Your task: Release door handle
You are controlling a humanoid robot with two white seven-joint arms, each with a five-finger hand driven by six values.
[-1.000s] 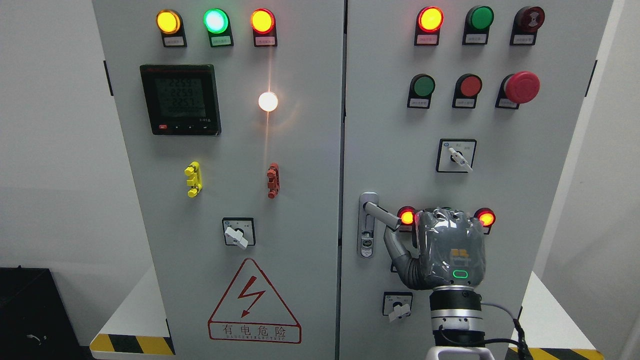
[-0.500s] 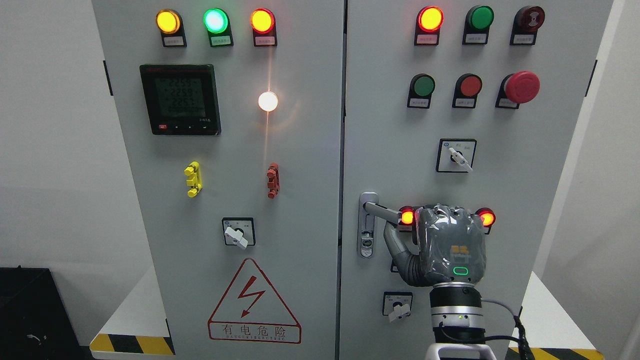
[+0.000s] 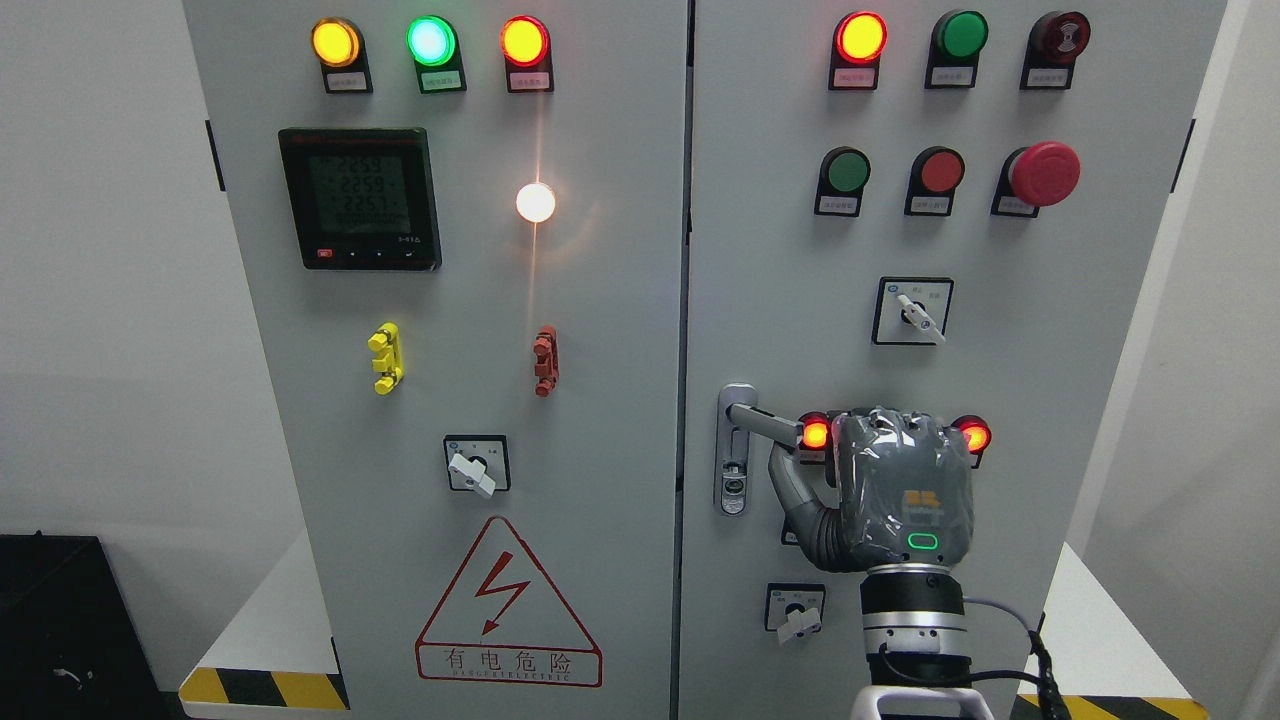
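The silver door handle [image 3: 738,448] sits on the left edge of the right cabinet door [image 3: 1000,560]. Its lever [image 3: 768,422] is swung out and points right, slightly downward. My right hand [image 3: 895,490], wrapped in grey, comes up from the bottom edge with its back toward the camera. It hovers against the door just right of the lever's free end and reaches under that end. The back of the hand hides whether it holds the lever. My left arm does not show.
Two lit red lamps [image 3: 815,434] [image 3: 973,436] flank the hand. A rotary switch [image 3: 797,612] sits just below it, another [image 3: 912,312] above. The left door [image 3: 600,450] carries a meter [image 3: 360,198], lamps and a warning triangle [image 3: 508,605].
The lever has swung up from a steeper downward tilt toward level. My right hand has shifted slightly up.
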